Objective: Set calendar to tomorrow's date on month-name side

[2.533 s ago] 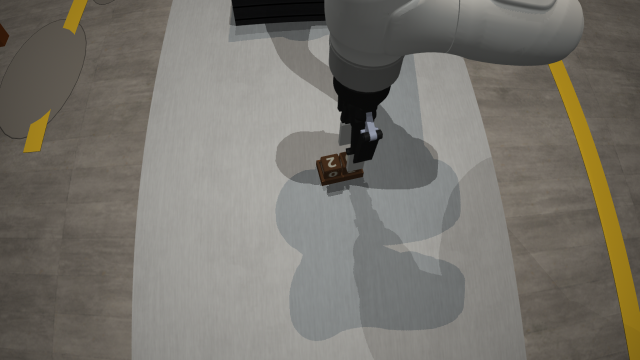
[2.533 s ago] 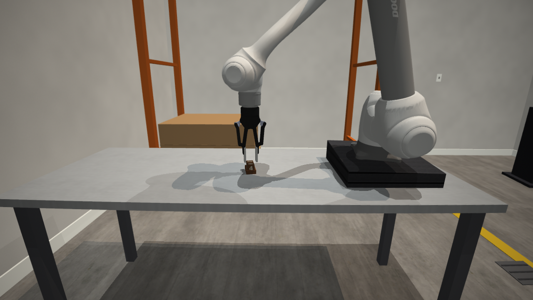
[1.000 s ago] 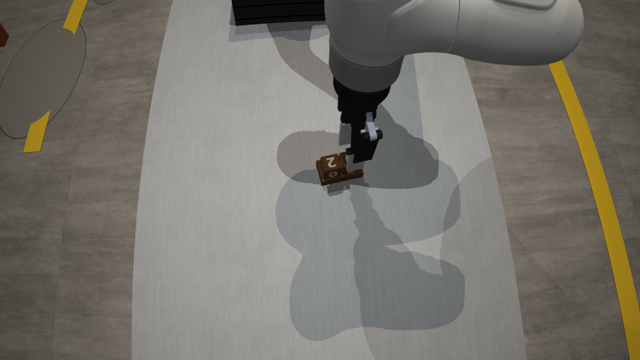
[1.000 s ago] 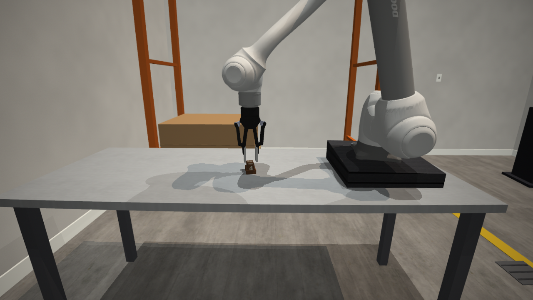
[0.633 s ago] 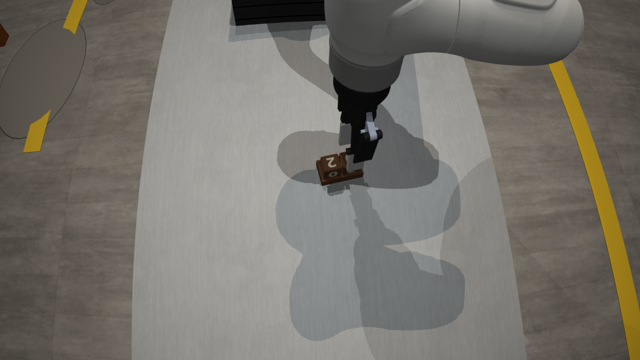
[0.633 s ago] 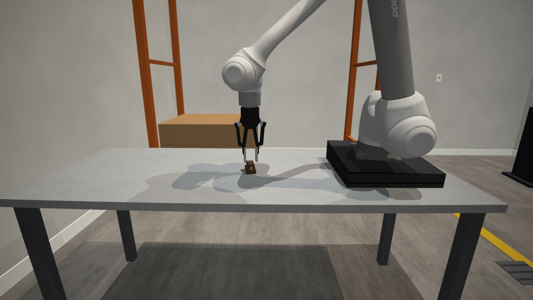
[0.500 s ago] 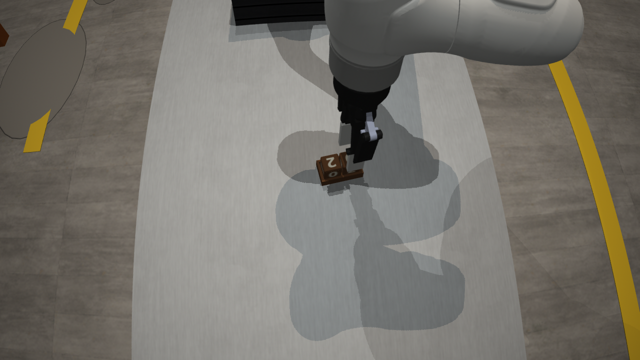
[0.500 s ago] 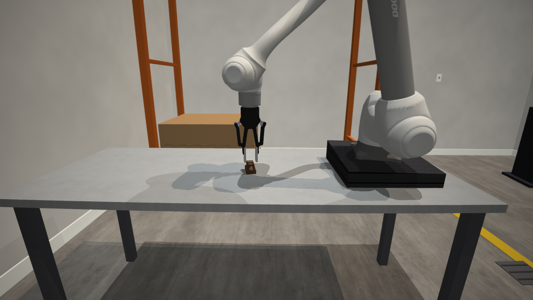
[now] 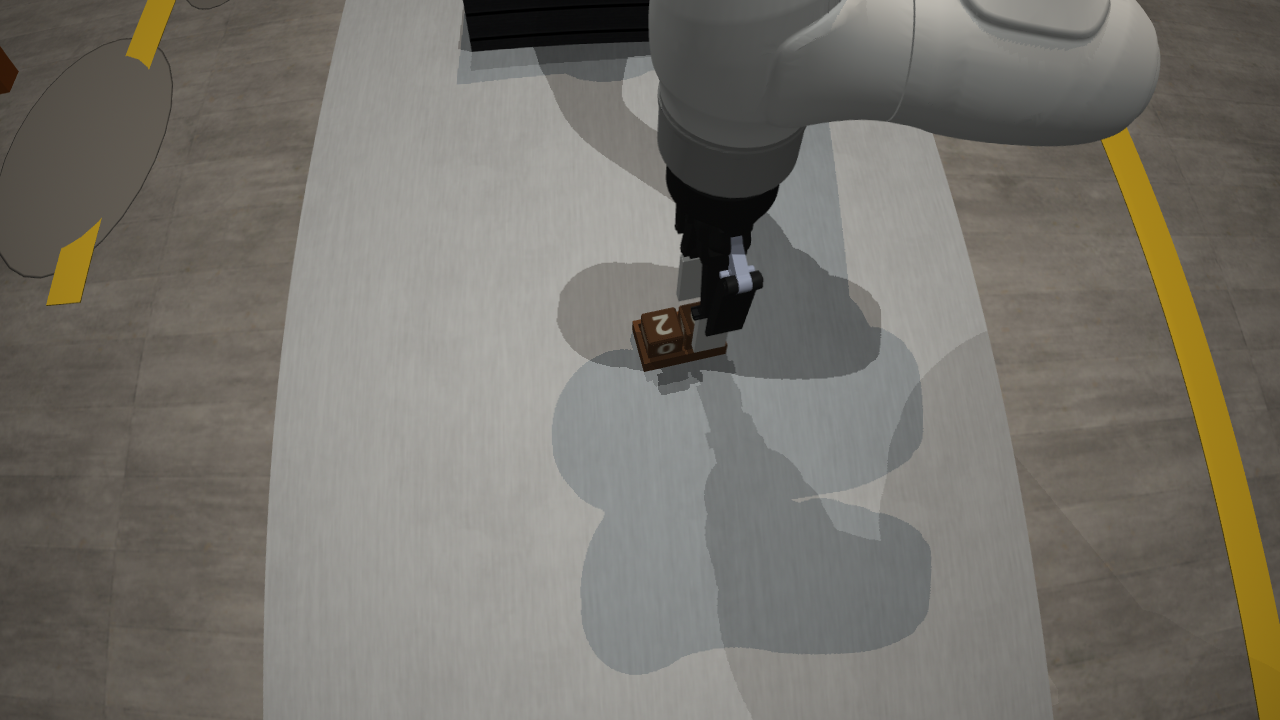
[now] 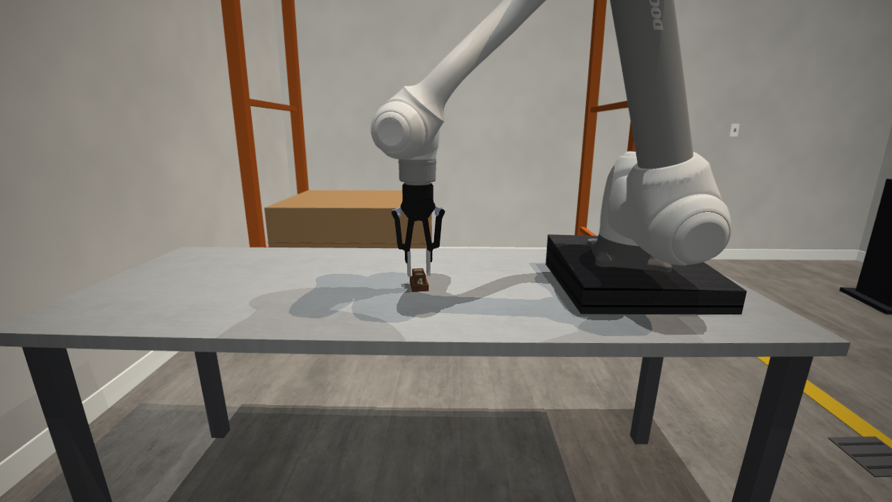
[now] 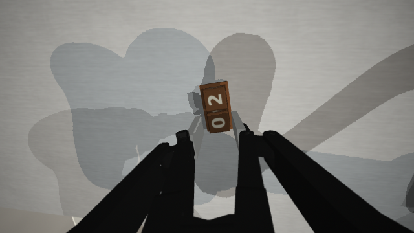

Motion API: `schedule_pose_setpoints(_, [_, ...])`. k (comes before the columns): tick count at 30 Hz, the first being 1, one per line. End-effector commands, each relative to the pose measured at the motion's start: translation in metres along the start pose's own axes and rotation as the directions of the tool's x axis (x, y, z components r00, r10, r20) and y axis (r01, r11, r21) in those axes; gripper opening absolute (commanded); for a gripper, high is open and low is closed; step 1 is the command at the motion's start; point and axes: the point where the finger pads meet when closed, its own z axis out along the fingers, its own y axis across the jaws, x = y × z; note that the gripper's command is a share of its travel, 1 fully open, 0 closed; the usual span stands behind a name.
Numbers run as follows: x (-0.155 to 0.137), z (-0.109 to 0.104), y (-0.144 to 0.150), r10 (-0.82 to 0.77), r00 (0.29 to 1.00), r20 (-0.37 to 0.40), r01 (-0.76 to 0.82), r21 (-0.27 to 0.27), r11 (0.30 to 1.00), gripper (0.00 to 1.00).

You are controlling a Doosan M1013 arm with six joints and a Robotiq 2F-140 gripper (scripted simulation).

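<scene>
A small brown tray (image 9: 689,358) with two brown cubes stands flat on the grey table (image 9: 402,447) (image 10: 187,293). In the wrist view the far cube (image 11: 215,100) (image 9: 663,324) shows a 2 on top and the near cube (image 11: 217,122) shows a 0. In the top view the gripper hides most of the near cube. In the exterior view the cube's end face (image 10: 419,282) reads 4. My gripper (image 9: 705,317) (image 10: 419,269) (image 11: 217,122) points straight down. Its fingers straddle the top of the near cube with a small gap on each side. It is partly open and holds nothing. No month name shows.
The robot's black base plate (image 10: 642,286) (image 9: 554,26) stands on the table's far end. An orange rack (image 10: 240,125) with a cardboard box (image 10: 330,218) stands behind the table. Yellow floor lines (image 9: 1190,358) run beside it.
</scene>
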Motion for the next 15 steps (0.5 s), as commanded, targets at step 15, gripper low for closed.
schedule_pose_setpoints(15, [-0.0030,0.0177,0.0034,-0.007,1.000,0.002,0.007,-0.003,1.000,0.28])
